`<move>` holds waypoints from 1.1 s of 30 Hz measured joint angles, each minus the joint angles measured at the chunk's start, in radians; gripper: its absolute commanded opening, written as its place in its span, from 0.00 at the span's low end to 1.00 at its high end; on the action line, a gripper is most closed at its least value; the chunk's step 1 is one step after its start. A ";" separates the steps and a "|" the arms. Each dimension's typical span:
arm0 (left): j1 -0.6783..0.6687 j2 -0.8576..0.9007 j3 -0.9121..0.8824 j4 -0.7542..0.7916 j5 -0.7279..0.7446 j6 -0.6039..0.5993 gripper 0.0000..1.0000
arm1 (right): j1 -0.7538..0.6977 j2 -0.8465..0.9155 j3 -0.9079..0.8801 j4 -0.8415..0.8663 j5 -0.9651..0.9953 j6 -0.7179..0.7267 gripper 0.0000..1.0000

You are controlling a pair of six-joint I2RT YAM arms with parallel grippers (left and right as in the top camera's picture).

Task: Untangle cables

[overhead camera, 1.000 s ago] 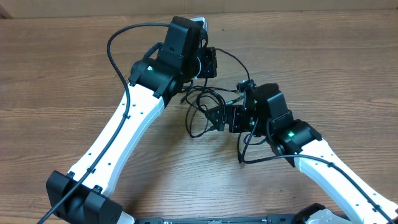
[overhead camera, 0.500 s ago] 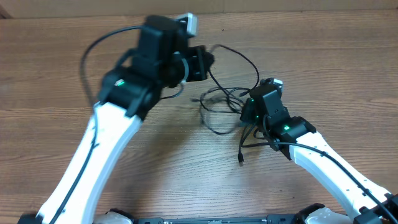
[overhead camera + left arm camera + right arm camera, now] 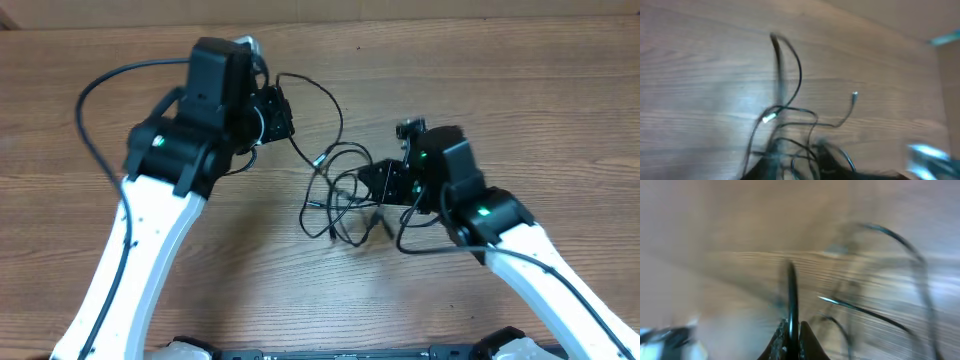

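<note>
Arms reach in from 7 and 5 o'clock over the wooden table. The left gripper sits at 10 o'clock of the tangle, pointing toward 3 o'clock. Its jaws are parted a little, though the wrist view is blurred. One strand arcs from beside it toward 12 o'clock, then curves down into the cables. These form a loose black knot of loops near the table's middle, with a silvery plug tip at the knot's 11 o'clock. At 3 o'clock of the knot, touching it, the right gripper has its jaws closed, a thin black strand pinched between the fingertips.
</note>
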 measured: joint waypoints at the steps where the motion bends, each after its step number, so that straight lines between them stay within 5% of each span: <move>1: 0.000 0.022 0.000 -0.007 -0.003 -0.004 0.71 | 0.000 -0.025 0.015 0.005 -0.027 -0.002 0.04; 3: 0.000 0.072 0.000 -0.019 -0.008 -0.005 0.89 | 0.000 -0.076 0.034 0.011 -0.065 -0.006 0.04; 5: 0.000 0.114 0.000 -0.024 -0.002 -0.005 0.92 | 0.000 -0.110 0.041 0.015 -0.090 -0.006 0.04; 18: 0.001 0.190 0.000 -0.139 0.235 0.128 0.71 | -0.002 -0.113 0.041 0.049 -0.076 0.017 0.04; 25: 0.001 0.190 0.000 -0.273 0.278 0.186 0.72 | -0.005 -0.113 0.041 0.043 0.064 0.068 0.04; 33: -0.010 0.190 0.000 -0.199 0.300 0.249 0.69 | -0.005 -0.113 0.041 0.042 0.049 0.115 0.04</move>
